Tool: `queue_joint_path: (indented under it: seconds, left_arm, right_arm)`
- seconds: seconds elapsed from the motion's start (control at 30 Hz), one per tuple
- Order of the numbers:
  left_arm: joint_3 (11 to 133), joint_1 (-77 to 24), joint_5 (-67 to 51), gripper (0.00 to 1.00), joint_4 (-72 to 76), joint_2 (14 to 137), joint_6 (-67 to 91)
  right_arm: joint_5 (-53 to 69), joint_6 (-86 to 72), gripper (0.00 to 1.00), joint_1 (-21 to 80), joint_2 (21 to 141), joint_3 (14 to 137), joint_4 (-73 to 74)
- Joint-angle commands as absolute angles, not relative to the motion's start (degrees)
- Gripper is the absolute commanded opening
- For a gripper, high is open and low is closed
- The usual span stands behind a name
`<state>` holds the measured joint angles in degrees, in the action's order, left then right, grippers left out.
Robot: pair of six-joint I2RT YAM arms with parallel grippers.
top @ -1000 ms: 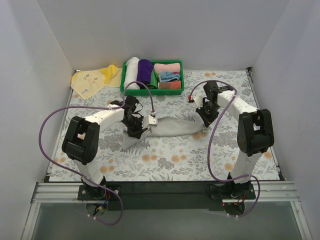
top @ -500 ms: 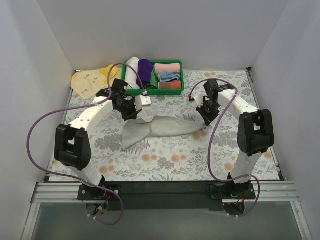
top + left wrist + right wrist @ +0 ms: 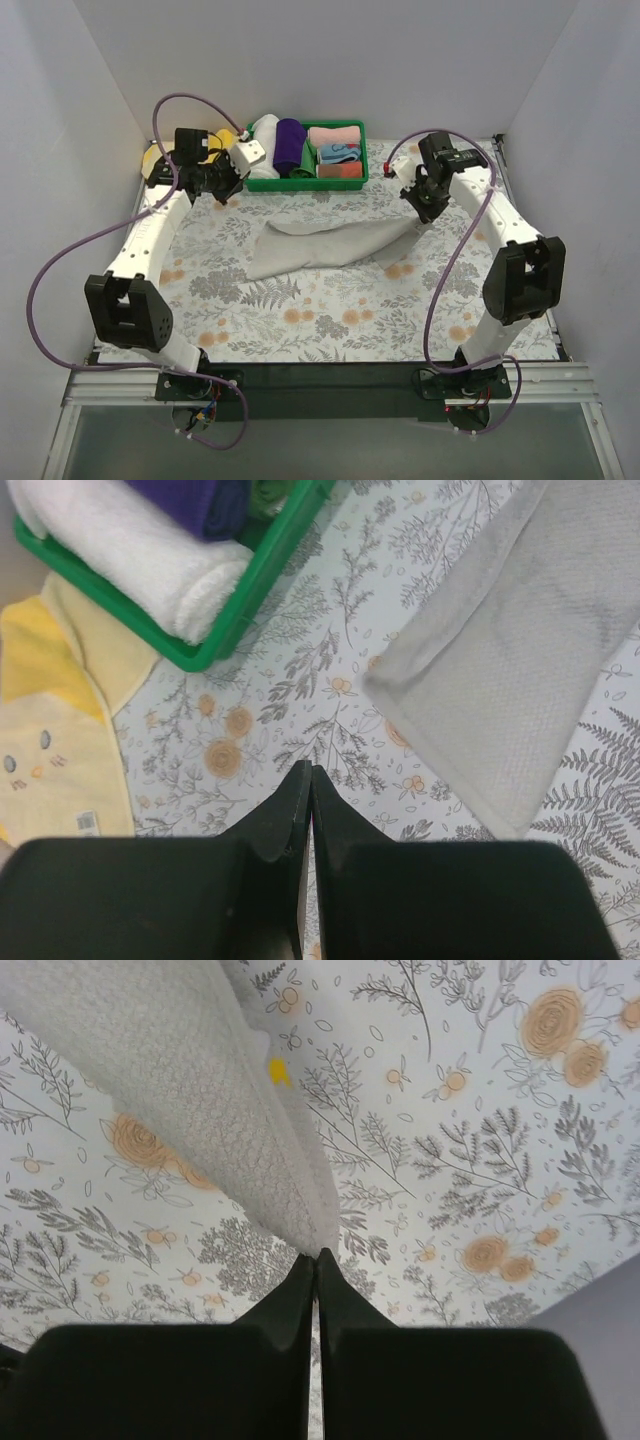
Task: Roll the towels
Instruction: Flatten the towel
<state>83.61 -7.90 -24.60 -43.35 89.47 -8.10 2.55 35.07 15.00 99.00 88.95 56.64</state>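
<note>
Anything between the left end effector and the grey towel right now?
No. In the left wrist view, only bare floral table cover separates the shut left end effector from the grey towel.

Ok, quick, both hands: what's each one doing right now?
Left hand: closed, holding nothing.
Right hand: closed on a corner of the grey towel.

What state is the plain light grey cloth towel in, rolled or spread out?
Not rolled: the plain light grey cloth towel lies stretched out on the floral table, one end pinched by the right gripper.
</note>
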Motion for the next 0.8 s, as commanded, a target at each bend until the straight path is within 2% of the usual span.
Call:
queue_joint_path:
  seconds: [0.0, 0.1, 0.23, 0.27, 0.3, 0.4, 0.57, 0.77]
  left_arm:
    - [87.8, -7.2, -25.9, 0.00, -43.0, 84.0, -4.6]
    - [88.2, -7.1, -27.0, 0.00, -45.2, 81.0, -4.0]
    - [84.4, -7.2, -31.0, 0.01, -51.7, 80.5, -7.8]
    - [83.2, -7.5, -31.4, 0.10, -51.9, 80.3, -8.4]
    - [80.9, -7.6, -31.6, 0.33, -51.1, 80.3, -8.9]
    - [79.2, -8.8, -33.4, 0.48, -48.1, 83.2, -9.8]
    - [83.1, -13.6, -34.3, 0.50, -43.7, 94.7, -6.4]
    - [87.0, -19.9, -24.9, 0.49, -30.1, 107.8, 1.6]
  right_arm:
    - [0.4, 37.4, 0.01, 14.7, 94.8, 93.9, 60.6]
    - [0.4, 38.1, 0.01, 14.8, 91.7, 94.6, 62.7]
    - [1.1, 39.9, 0.01, 14.7, 88.3, 88.0, 62.9]
    - [1.1, 39.9, 0.01, 14.7, 88.3, 87.1, 62.9]
    - [1.1, 39.8, 0.01, 14.7, 88.8, 86.1, 62.8]
    - [2.1, 39.1, 0.01, 14.8, 90.0, 84.2, 62.1]
    - [1.6, 39.0, 0.01, 14.6, 91.2, 82.4, 60.7]
    - [1.1, 39.2, 0.01, 14.4, 91.7, 81.0, 59.9]
